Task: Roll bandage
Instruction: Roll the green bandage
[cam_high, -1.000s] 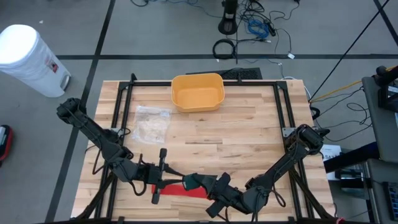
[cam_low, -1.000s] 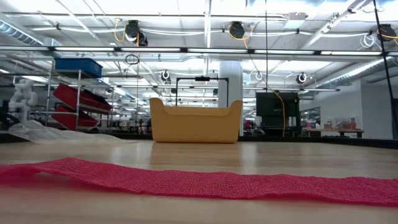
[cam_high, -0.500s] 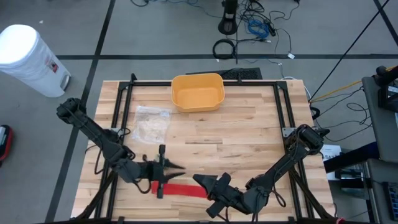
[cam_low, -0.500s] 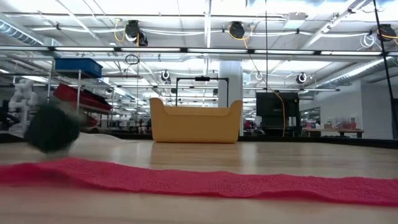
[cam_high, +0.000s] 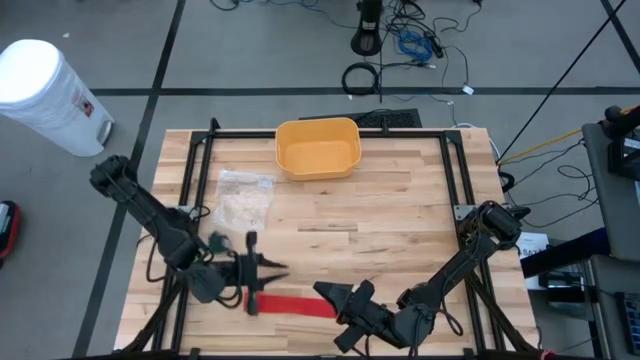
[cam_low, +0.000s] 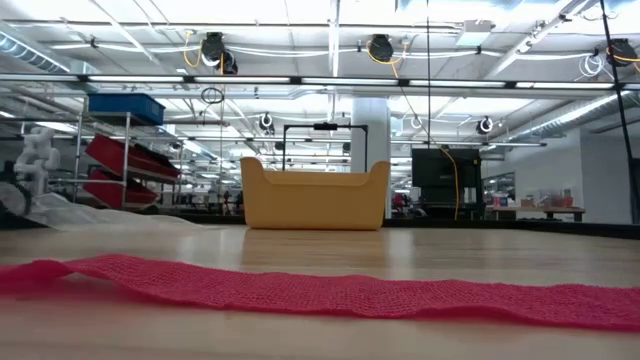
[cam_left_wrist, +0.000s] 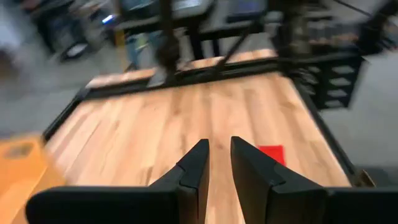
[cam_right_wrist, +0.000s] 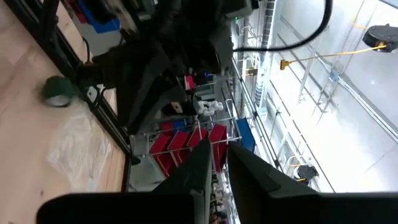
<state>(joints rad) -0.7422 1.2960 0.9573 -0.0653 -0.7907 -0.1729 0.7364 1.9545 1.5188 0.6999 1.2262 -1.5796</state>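
Observation:
A red bandage lies unrolled as a flat strip on the wooden table near its front edge; it also shows in the low view and in the left wrist view. My left gripper hangs above the strip's left end, pointing toward the table's right, slightly open with nothing between its fingers. My right gripper hovers over the strip's right end, pointing left, also slightly open with nothing between its fingers. A dark green roll rests on the table beside my left arm.
A yellow bin stands at the table's far edge, middle. A clear plastic bag lies left of centre. A black frame runs around the table top. The wood between bin and bandage is bare.
My left gripper has drawn back a little toward the table's left and rolled its wrist while tipping down. The green roll, first at my right gripper's tip over the bandage, has rolled away leftward and now lies beside my left arm. The bandage stays flat.

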